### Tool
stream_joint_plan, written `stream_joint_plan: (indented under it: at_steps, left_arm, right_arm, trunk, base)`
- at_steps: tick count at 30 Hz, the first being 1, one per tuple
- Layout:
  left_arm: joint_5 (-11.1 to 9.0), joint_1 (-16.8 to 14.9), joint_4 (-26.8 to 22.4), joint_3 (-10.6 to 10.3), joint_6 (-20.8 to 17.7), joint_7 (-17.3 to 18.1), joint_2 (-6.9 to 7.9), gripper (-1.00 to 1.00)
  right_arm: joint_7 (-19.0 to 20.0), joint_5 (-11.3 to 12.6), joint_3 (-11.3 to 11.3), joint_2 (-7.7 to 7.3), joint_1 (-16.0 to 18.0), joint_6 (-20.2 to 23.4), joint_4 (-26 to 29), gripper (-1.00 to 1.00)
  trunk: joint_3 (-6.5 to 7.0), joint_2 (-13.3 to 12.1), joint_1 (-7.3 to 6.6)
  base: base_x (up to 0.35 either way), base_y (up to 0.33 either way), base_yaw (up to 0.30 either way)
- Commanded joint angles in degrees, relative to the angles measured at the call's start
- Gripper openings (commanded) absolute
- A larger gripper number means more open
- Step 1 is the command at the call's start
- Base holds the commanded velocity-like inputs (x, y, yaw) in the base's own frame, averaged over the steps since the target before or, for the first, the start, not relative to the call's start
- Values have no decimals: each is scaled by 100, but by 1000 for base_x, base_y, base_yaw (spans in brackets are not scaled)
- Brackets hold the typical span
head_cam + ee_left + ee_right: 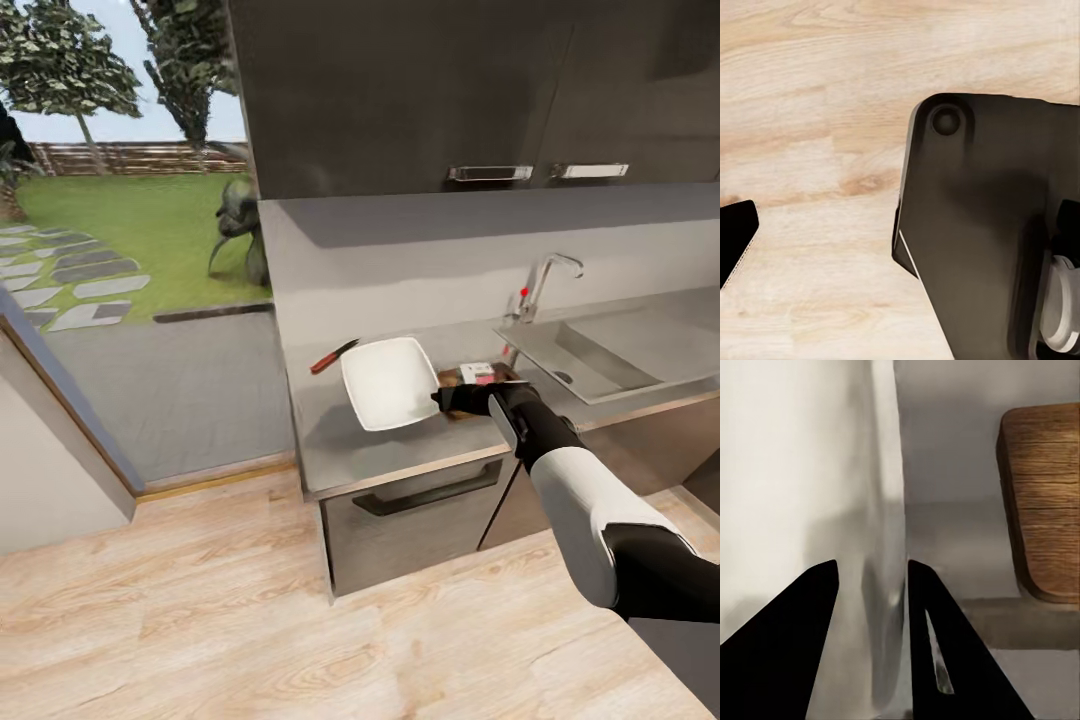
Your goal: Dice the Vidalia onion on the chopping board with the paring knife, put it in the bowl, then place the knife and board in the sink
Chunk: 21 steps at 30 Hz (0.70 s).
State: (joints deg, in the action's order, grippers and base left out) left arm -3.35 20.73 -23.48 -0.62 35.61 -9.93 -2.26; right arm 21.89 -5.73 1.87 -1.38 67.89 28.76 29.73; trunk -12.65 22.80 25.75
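Head view, left to right: the knife lies on the grey surface, its red handle at the far left and its dark blade pointing toward the bowl, the tip just beside the bowl's far corner. The white square bowl sits next, and the right fingers reach its near right rim. Beyond those fingers, partly hidden by them, lies the brown board with small pinkish-red and pale onion pieces on it. Farther right is the steel sink with its chrome tap and red knob.

Right wrist view: the two dark fingers are spread, one on each side of the bowl's rim; whether they press on it I cannot tell. The white inside of the bowl lies beyond one finger, and the board rests on the surface beyond the other, apart from the bowl.

Left wrist view: one dark fingertip shows at the edge over the pale wood floor, beside a dark part of the robot's body; I cannot tell whether that pair is spread or clenched.
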Motion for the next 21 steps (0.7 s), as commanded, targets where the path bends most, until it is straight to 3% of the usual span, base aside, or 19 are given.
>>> stream_joint_plan:
  at_steps: [1,8,21]
  left_arm:
    - [-34,1,-8,-8,8,1,2,100]
    - [-31,3,-8,-8,8,8,-2,100]
    - [-34,3,-5,-7,-1,4,-2,100]
  right_arm:
    - [-29,-42,24,16,5,58,10,-100]
    - [-400,-42,24,141,5,268,15,-100]
    - [-449,-48,24,156,5,730,32,-100]
  trunk:
    - [-10,12,4]
    - [-10,12,4]
    - [-10,12,4]
  base:
    - [0,239,0]
    - [0,71,0]
    - [0,2,0]
